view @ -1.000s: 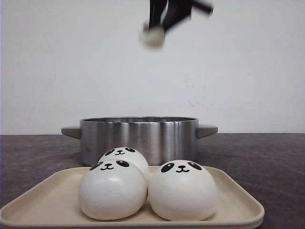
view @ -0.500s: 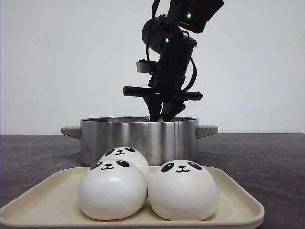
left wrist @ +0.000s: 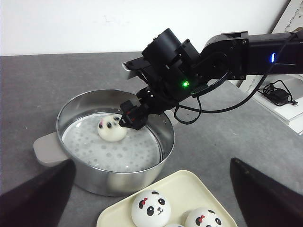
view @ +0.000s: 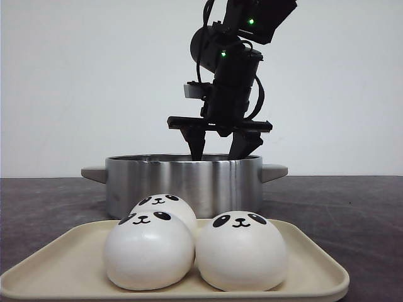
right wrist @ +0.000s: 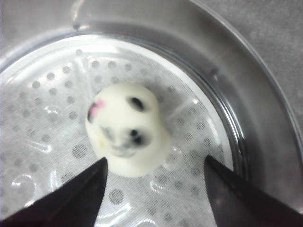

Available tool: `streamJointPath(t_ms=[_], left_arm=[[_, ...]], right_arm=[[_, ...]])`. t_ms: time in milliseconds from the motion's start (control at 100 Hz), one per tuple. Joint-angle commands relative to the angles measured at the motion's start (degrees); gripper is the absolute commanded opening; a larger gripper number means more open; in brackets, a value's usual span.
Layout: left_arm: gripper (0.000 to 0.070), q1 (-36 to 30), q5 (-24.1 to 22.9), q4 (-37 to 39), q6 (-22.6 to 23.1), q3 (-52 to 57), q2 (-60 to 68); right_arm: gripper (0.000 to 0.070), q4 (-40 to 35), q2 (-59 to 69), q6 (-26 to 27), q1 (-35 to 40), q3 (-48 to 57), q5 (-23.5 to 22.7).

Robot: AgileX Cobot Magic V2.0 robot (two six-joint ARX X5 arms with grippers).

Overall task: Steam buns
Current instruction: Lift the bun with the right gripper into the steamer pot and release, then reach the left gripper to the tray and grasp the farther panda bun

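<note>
Three white panda buns sit on the cream tray (view: 315, 264): front left (view: 148, 251), front right (view: 241, 251), and one behind (view: 165, 206). A fourth bun (left wrist: 111, 128) lies on the perforated steamer plate inside the steel pot (view: 182, 182); it also shows in the right wrist view (right wrist: 125, 127), blurred and free of the fingers. My right gripper (view: 218, 151) hangs over the pot's rim, open and empty, just above that bun (right wrist: 155, 163). My left gripper (left wrist: 152, 163) is open and empty, held high above the tray and pot.
The pot has grey side handles (view: 274, 171) and stands right behind the tray on the dark grey table (view: 352, 214). A black cable and white items (left wrist: 279, 94) lie beyond the table edge on the right arm's side. A white wall is behind.
My right gripper came down from high above with a bun into the pot, then opened. The bun now lies in the pot. The three tray buns have not moved.
</note>
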Motion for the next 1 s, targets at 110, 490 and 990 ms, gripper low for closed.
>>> streamJointPath(t_ms=[110, 490, 990], left_arm=[[0.0624, -0.31, -0.15, 0.37, 0.17, 0.70, 0.26], [0.0519, -2.19, 1.66, -1.11, -6.88, 0.70, 11.26], [0.0535, -13.07, 0.90, 4.09, -10.21, 1.22, 43.63]], right_arm=[[0.0304, -9.01, 0.52, 0.11, 0.35, 11.17, 0.39], [0.0004, -18.16, -24.55, -3.19, 11.93, 19.08, 11.21], [0.0004, -23.65, -47.56, 0.57, 30.01, 19.08, 28.94]])
